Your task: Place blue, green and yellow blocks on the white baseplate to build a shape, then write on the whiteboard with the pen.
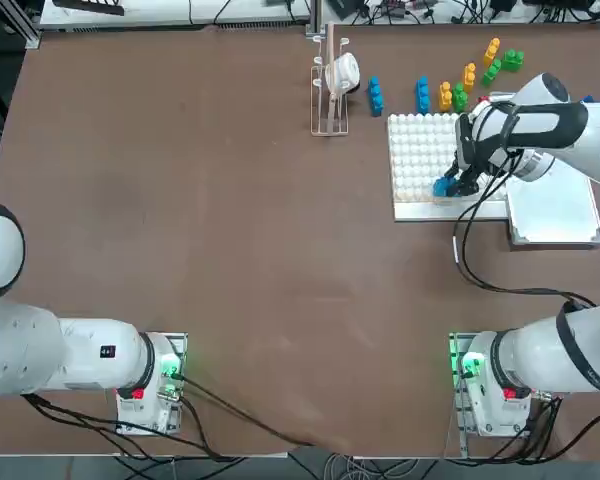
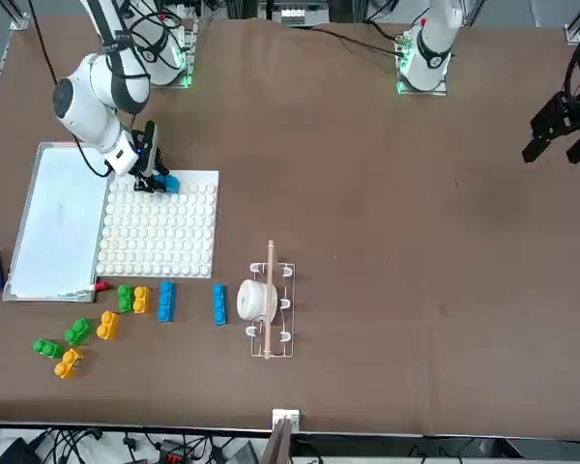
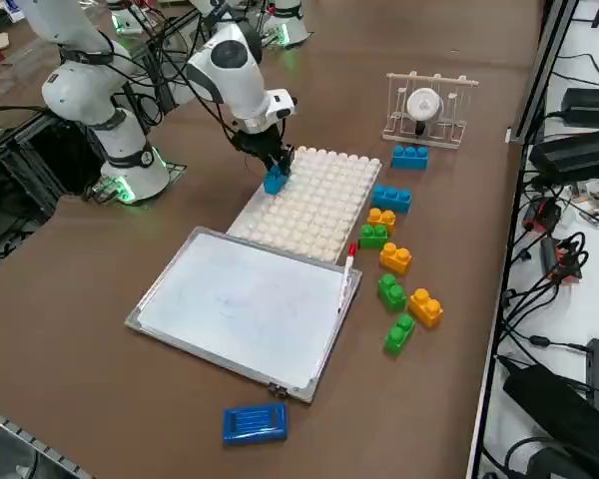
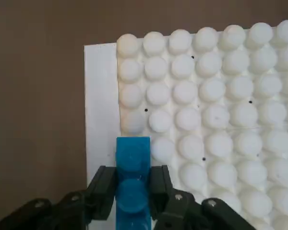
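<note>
Fingers: your right gripper (image 4: 133,189) has its two black fingers (image 4: 103,189) clamped on the sides of a blue block (image 4: 133,179).
Right wrist view: the block sits over the studs at the edge of the white baseplate (image 4: 221,134), next to its plain strip; whether it is already pressed home you cannot tell.
Top view: the right gripper (image 1: 458,184) holds the blue block (image 1: 445,186) at the near edge of the white baseplate (image 1: 420,145). Spare blocks (image 1: 460,85) lie beyond the plate; the whiteboard (image 1: 555,212) lies beside it.
Front view: the blue block (image 2: 167,182) is at the middle of the far edge of the white baseplate (image 2: 164,232). The pen (image 2: 87,288) rests on the edge of the whiteboard (image 2: 58,217).
Right side view: the right gripper (image 3: 277,168) points down at the white baseplate (image 3: 319,205); the pen (image 3: 347,267) lies on the edge of the whiteboard (image 3: 245,304).
Step in hand: seating the first block, by the look of it.
Next move: line the block up with the studs, press straight down, then let go; green and yellow blocks follow, and the pen comes last.
</note>
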Robot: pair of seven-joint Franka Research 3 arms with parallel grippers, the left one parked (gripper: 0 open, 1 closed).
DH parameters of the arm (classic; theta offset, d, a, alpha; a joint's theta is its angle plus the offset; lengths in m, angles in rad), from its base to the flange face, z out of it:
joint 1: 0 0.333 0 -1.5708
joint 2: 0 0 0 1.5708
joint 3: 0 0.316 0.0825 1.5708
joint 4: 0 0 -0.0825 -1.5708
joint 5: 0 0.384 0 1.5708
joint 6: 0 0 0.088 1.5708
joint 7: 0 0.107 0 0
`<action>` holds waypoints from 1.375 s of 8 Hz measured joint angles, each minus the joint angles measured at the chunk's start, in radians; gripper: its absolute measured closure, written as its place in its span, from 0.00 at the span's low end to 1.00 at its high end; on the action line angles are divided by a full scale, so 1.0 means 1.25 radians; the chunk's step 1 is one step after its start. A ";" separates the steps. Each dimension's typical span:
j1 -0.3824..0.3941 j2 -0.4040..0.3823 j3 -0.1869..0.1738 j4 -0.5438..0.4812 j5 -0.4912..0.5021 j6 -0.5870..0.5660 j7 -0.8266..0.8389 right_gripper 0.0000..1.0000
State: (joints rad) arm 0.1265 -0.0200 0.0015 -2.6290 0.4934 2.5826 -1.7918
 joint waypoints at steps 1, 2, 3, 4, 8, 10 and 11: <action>0.003 0.001 0.000 0.000 0.000 0.001 0.000 0.61; 0.006 0.004 0.000 0.000 0.002 0.004 0.002 0.61; 0.009 0.009 0.001 0.000 0.003 0.012 0.002 0.61; 0.013 0.014 0.001 0.000 0.004 0.020 0.002 0.61; 0.015 0.017 0.001 0.000 0.004 0.026 0.002 0.61; 0.015 0.018 0.000 0.000 0.004 0.026 0.002 0.61; 0.015 0.019 -0.001 0.000 0.004 0.026 0.002 0.61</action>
State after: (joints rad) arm 0.1455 0.0031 0.0006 -2.6292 0.4982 2.6148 -1.7889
